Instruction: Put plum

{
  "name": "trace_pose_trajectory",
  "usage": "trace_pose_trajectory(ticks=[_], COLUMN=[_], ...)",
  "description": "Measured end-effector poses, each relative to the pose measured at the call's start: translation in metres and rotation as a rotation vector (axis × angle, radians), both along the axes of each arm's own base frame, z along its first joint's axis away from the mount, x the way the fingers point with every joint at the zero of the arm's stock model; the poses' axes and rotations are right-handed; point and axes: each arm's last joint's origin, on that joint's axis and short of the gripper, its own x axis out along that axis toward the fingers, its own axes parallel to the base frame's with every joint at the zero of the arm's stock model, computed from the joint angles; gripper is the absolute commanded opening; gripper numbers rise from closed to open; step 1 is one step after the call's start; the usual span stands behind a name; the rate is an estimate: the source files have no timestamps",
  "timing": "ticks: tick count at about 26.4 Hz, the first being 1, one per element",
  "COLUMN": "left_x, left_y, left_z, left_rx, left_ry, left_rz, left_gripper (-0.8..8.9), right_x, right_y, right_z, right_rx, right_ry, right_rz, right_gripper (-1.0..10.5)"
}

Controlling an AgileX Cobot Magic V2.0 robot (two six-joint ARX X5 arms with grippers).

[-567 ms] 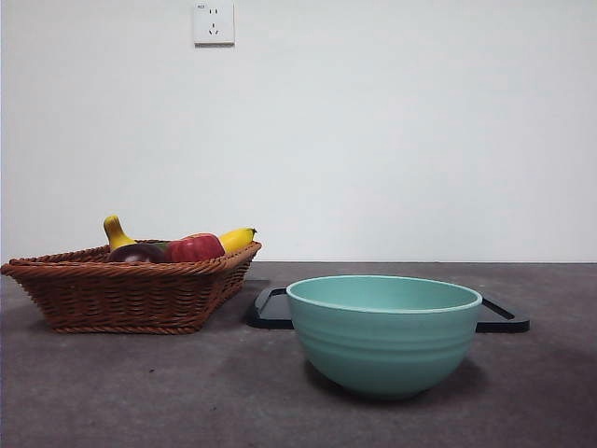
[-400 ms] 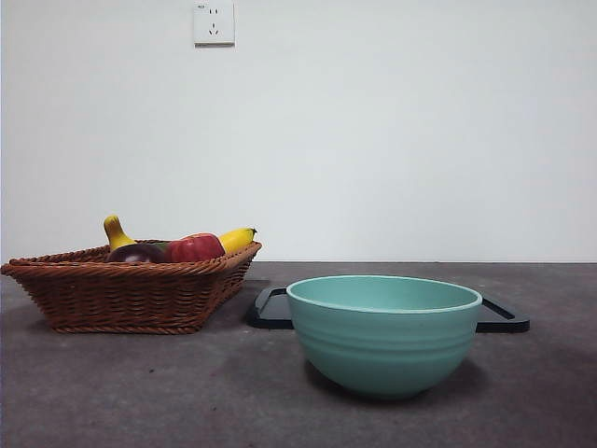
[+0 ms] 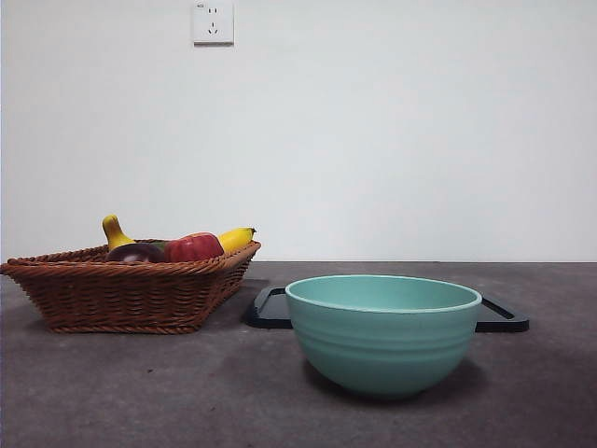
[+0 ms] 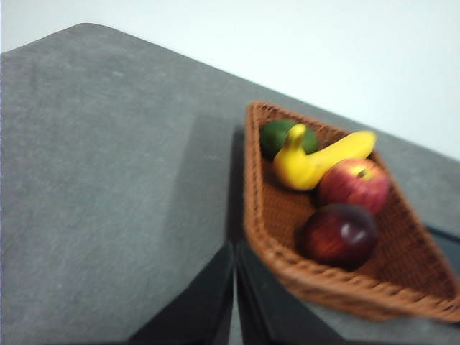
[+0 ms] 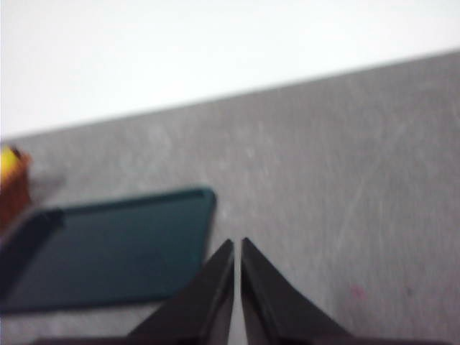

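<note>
The plum (image 4: 339, 233), dark maroon and glossy, lies in the wicker basket (image 4: 253, 180) beside a red apple (image 4: 354, 182), a yellow banana (image 4: 316, 159) and a green fruit (image 4: 277, 135). In the front view the plum (image 3: 136, 252) just shows over the basket rim (image 3: 121, 269) at the left. My left gripper (image 4: 236, 251) is shut, held above the table just outside the basket's edge and short of the plum. My right gripper (image 5: 237, 246) is shut over bare table near the dark tray (image 5: 108, 248). Neither gripper shows in the front view.
A teal bowl (image 3: 382, 329) stands in the front middle of the table. The black tray (image 3: 270, 308) lies flat behind it. A wall socket (image 3: 214, 22) is on the white wall behind.
</note>
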Motion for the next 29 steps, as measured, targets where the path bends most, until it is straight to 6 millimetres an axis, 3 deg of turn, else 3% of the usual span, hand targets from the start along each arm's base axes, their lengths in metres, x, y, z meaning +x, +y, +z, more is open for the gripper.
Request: trace_pose_trajectory(ticks=[8, 14, 23, 29], left_x=[-0.011, -0.012, 0.001, 0.010], left_y=[-0.001, -0.005, -0.011, -0.014], left_z=[0.048, 0.084, 0.124, 0.136], left_rx=[-0.028, -0.022, 0.029, 0.059], left_ry=[0.000, 0.065, 0.229, 0.355], left_rz=[-0.010, -0.155, -0.415, -0.569], left_gripper=[0.09, 0.09, 0.09, 0.09], right_x=[-0.016, -0.020, -0.006, 0.008], right_y=[0.001, 0.004, 0.010, 0.014], right_z=[0.051, 0.090, 0.138, 0.159], right_rx=[0.012, 0.015, -0.018, -0.069], right_ry=[-0.017, 0.063, 0.308, 0.467], right_rz=[0.029, 0.139, 0.386, 0.500], right_gripper=[0.1, 0.1, 0.1, 0.1])
